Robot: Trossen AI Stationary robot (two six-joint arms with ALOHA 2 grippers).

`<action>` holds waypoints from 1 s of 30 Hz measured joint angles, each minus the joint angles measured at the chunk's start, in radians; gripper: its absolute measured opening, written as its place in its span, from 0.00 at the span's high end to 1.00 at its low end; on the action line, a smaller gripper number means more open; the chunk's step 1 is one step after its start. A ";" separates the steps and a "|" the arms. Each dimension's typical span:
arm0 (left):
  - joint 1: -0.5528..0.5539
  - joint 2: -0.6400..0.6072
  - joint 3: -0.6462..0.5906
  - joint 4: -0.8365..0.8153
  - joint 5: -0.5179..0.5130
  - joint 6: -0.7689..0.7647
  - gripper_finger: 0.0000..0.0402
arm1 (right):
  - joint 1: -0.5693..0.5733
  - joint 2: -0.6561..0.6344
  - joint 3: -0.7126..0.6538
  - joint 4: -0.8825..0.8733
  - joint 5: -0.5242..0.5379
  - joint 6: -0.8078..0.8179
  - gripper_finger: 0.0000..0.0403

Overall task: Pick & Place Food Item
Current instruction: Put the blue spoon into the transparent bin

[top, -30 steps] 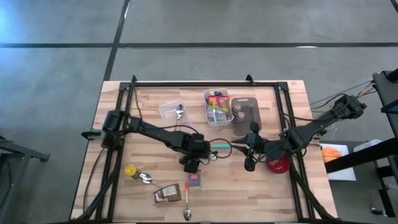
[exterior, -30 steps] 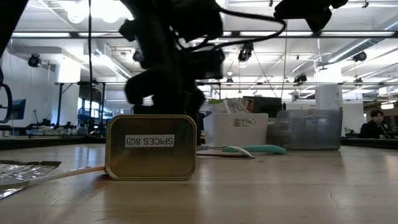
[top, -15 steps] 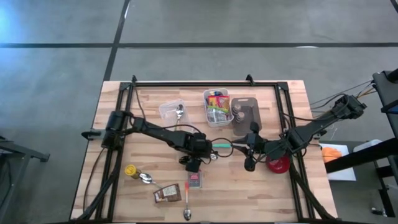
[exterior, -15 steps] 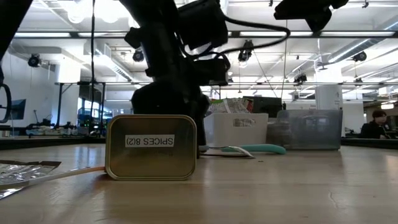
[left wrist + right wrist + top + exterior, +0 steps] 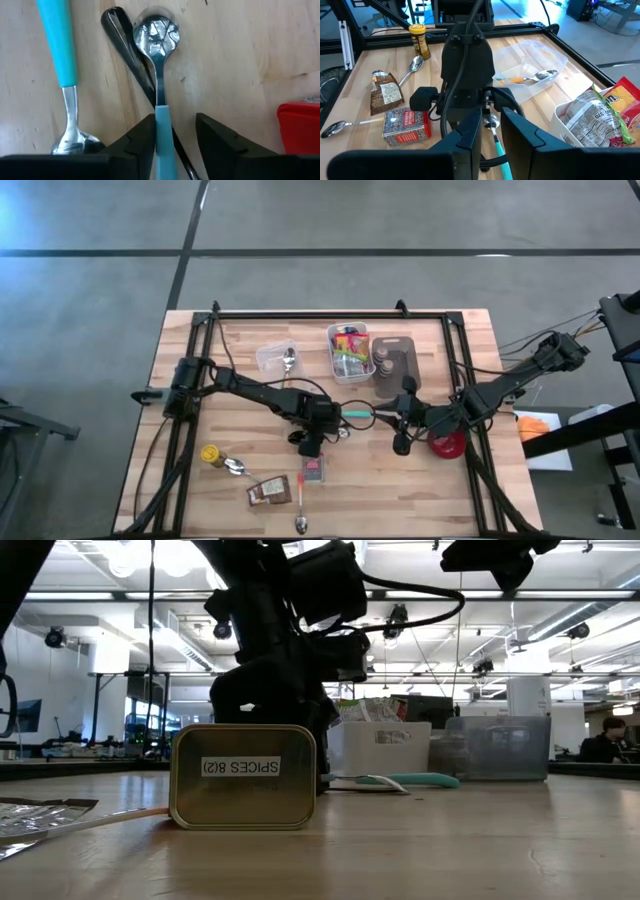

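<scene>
My left gripper (image 5: 309, 442) points down at mid-table, its fingers (image 5: 142, 142) on either side of the light-blue handle of a spoon (image 5: 156, 37) that lies flat on the wood. A dark, spoon-shaped streak crosses under that handle. A teal-handled spoon (image 5: 356, 415) lies beside it. A red spice tin (image 5: 313, 470), a brown packet (image 5: 268, 492) and a yellow jar (image 5: 210, 453) rest nearer the front edge. My right gripper (image 5: 491, 112) hovers right of centre, slightly open, holding nothing. My left gripper comes from above with its fingers across the spoon's light-blue handle (image 5: 163, 127). One finger (image 5: 145, 135) stands right against the handle's side; whether it touches, I cannot tell. The other finger (image 5: 215, 140) stands apart from it. The spoon lies flat on the table.
A clear bin of snack packets (image 5: 349, 352) and a grey tray of jars (image 5: 393, 363) stand at the back, with a clear tub holding a spoon (image 5: 277, 358) to their left. A red round thing (image 5: 447, 443) sits under my right arm. More spoons (image 5: 236, 468) lie in front.
My left gripper has sunk a little toward the table, behind the spice tin in the low view, and then kept still. Nothing on the table has moved.
</scene>
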State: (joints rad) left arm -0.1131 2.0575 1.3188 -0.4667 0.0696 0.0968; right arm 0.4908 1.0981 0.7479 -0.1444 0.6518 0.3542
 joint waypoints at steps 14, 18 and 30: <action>0.007 -0.030 -0.004 -0.016 0.114 -0.073 0.68 | 0.000 0.001 -0.002 0.000 0.000 0.000 0.83; 0.010 -0.031 -0.004 -0.016 0.115 -0.078 0.68 | 0.000 0.001 -0.002 0.000 0.000 0.005 0.83; 0.011 -0.031 -0.003 -0.017 0.082 -0.071 0.68 | 0.000 0.001 -0.004 0.000 0.000 0.004 0.83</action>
State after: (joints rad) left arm -0.1020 2.0266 1.3155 -0.4835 0.1515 0.0261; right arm 0.4904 1.0988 0.7437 -0.1440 0.6518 0.3579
